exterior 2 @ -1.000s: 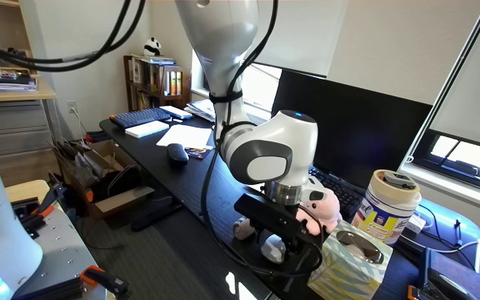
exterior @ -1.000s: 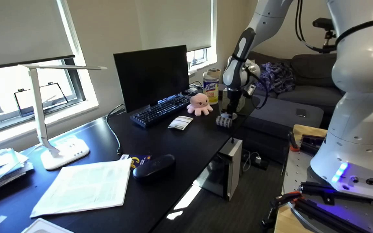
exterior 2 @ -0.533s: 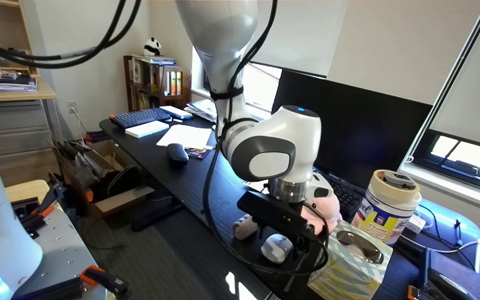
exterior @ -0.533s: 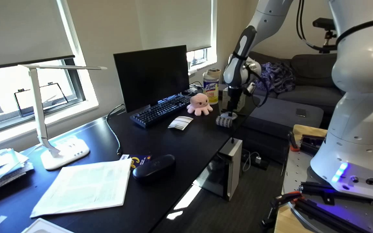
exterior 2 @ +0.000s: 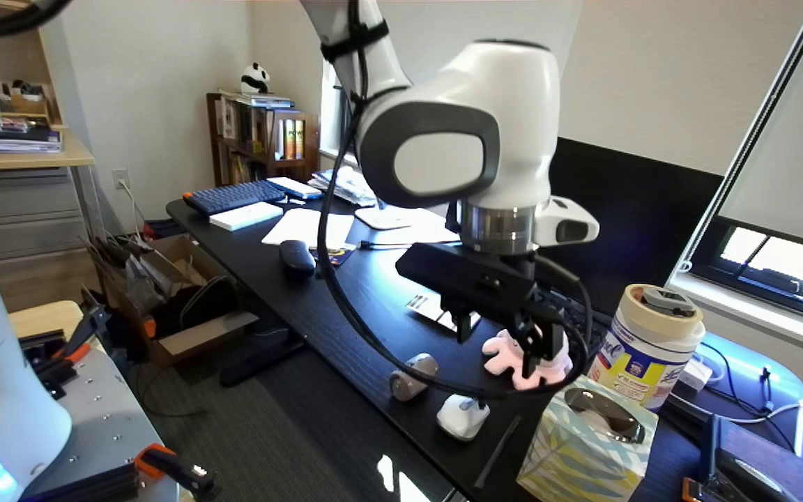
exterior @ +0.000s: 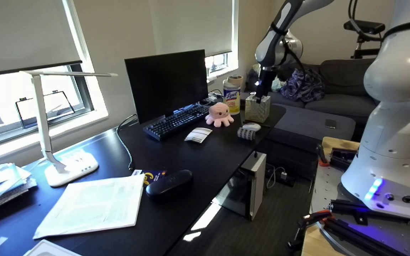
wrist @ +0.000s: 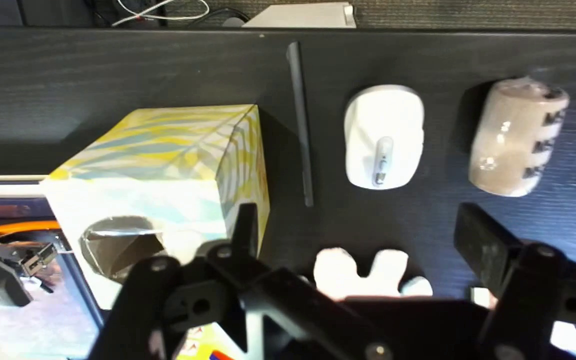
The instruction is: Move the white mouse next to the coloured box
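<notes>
The white mouse (wrist: 403,120) lies on the black desk in the wrist view. It also shows in both exterior views (exterior: 252,127) (exterior 2: 459,421). The coloured box (wrist: 168,142), a tissue box with yellow and blue-grey leaf print, stands beside it with a gap between them. The box also shows in both exterior views (exterior: 257,111) (exterior 2: 586,450). My gripper (wrist: 360,222) is open and empty, raised above the desk. In the wrist view the mouse lies beyond the fingertips, and the left finger overlaps the box's side. In an exterior view the gripper (exterior 2: 496,347) hangs above the pink plush.
A thin dark stick (wrist: 300,125) lies between mouse and box. A patterned roll (wrist: 515,137) lies on the mouse's other side. The pink plush octopus (exterior: 219,114), a Lysol tub (exterior: 231,96), a keyboard (exterior: 176,121) and a monitor (exterior: 167,85) stand nearby. The desk edge is close to the mouse.
My gripper was low around the mouse in the earlier frames and has risen well above the desk, away from it. The mouse and box stay in place.
</notes>
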